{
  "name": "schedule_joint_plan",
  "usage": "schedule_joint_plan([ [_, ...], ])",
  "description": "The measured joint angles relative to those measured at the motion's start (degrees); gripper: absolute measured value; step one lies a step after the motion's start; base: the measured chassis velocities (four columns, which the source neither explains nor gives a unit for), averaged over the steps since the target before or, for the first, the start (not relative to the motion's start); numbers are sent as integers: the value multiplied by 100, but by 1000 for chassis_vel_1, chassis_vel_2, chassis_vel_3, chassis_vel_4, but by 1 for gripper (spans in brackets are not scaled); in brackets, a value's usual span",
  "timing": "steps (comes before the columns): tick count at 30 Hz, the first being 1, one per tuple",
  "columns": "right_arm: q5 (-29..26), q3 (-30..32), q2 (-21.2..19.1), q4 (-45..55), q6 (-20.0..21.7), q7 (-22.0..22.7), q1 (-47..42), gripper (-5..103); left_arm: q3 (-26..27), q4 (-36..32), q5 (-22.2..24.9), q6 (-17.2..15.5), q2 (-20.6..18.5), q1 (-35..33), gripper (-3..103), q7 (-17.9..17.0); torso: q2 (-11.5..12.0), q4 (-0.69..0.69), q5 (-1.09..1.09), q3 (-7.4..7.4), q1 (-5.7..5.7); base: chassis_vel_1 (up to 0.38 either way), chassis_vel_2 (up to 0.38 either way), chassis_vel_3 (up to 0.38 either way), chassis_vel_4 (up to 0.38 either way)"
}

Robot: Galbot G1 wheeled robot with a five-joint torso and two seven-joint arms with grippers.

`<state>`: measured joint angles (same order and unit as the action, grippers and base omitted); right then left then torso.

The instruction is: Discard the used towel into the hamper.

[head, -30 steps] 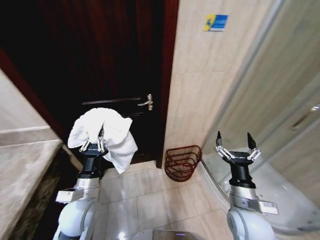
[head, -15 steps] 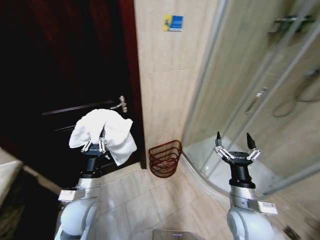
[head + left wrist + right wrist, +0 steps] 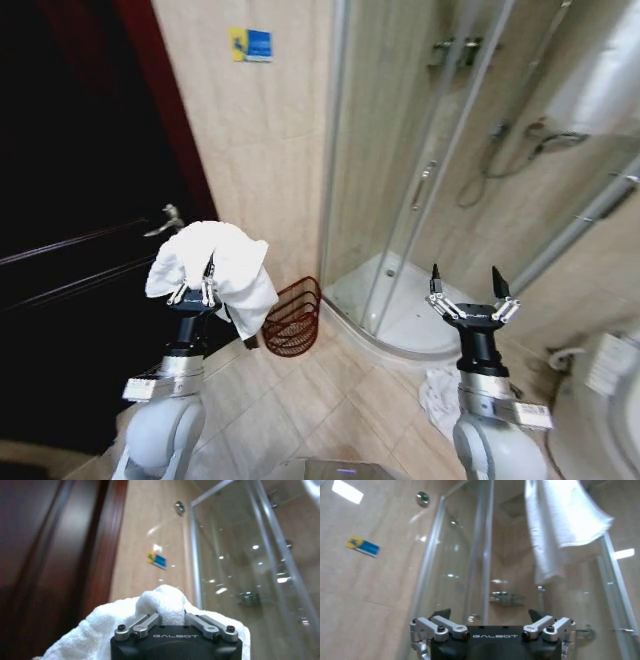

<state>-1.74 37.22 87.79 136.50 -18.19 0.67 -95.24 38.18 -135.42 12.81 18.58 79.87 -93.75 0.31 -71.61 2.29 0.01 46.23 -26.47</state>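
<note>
Both arms raised: left gripper (image 3: 193,292) jaws pinching towel (image 3: 222,262), right gripper (image 3: 474,301) jaws spread, idle. Hamper (image 3: 293,318) on floor, just right of towel. Best centre towel above rim before release.

Tiled floor (image 3: 300,400) bears the hamper (image 3: 293,318).

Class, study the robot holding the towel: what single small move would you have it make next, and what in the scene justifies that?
Probably carry the left hand, shut on the white towel, forward and down toward the hamper. The hamper stands on the floor by the wall, ahead of and below the towel. The right hand is open and empty.
</note>
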Motion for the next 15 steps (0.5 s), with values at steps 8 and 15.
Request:
schedule_joint_plan([
  [8,21,-10,38,-69,-55,-1,-19,100,-19,264,190,161,-37,68,6,235,0,-2,-1,0,0,-105,-104,-104,-102],
  [15,30,-19,84,-125,-124,29,-54,100,-74,861,164,266,-88,230,6,259,0,2,-1,0,0,-8,-6,-7,-10],
])
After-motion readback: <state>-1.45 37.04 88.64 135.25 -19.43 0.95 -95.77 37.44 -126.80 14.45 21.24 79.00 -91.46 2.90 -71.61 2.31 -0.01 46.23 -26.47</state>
